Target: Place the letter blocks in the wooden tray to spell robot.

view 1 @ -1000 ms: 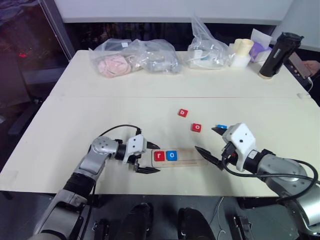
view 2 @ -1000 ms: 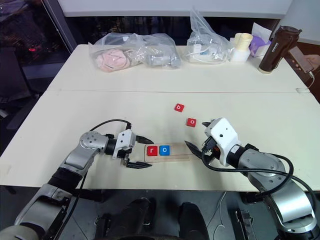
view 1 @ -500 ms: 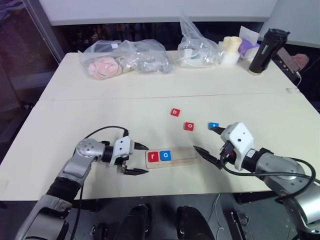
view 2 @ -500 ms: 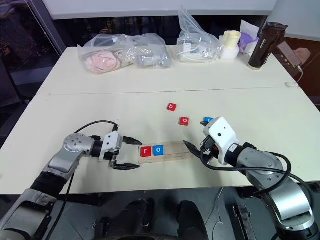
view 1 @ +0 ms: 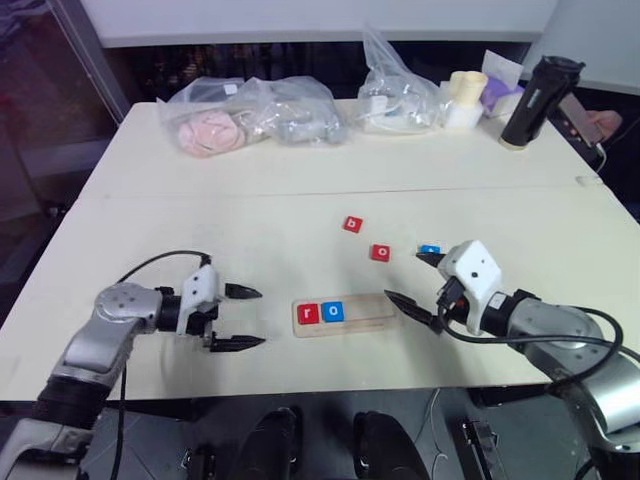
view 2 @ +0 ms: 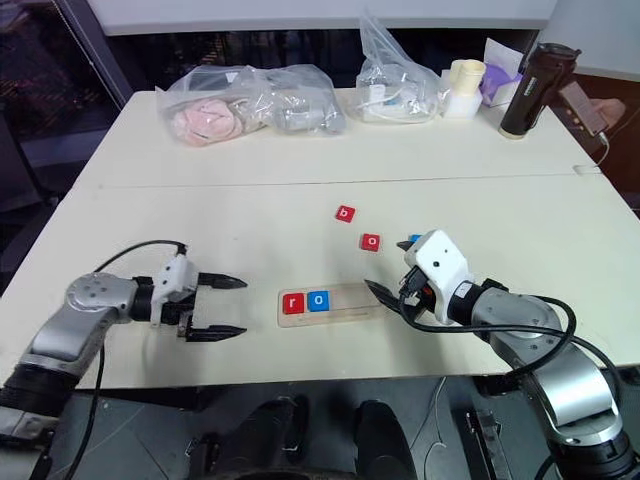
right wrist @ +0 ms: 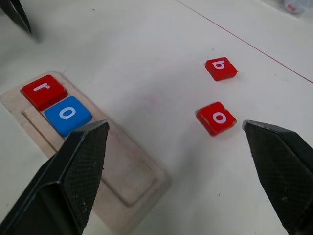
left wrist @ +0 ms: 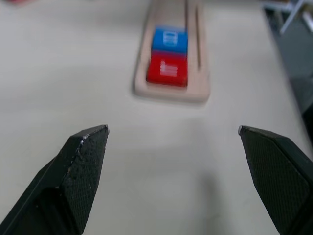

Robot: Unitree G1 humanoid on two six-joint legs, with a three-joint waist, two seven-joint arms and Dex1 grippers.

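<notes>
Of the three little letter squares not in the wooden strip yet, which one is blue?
The blue letter block beside the right gripper. The other two loose ones, the red b block and the red o block, are red.

We found the wooden tray near the table's front edge, with the r block and an o block touching at its left end. Behind it to the right lay another o block, the b block farther back.

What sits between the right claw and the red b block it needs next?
The red o block lies on the table between the right claw and the red b block, slightly off the direct line. Nothing else blocks the way, and the tray is free past the blue o block.
</notes>
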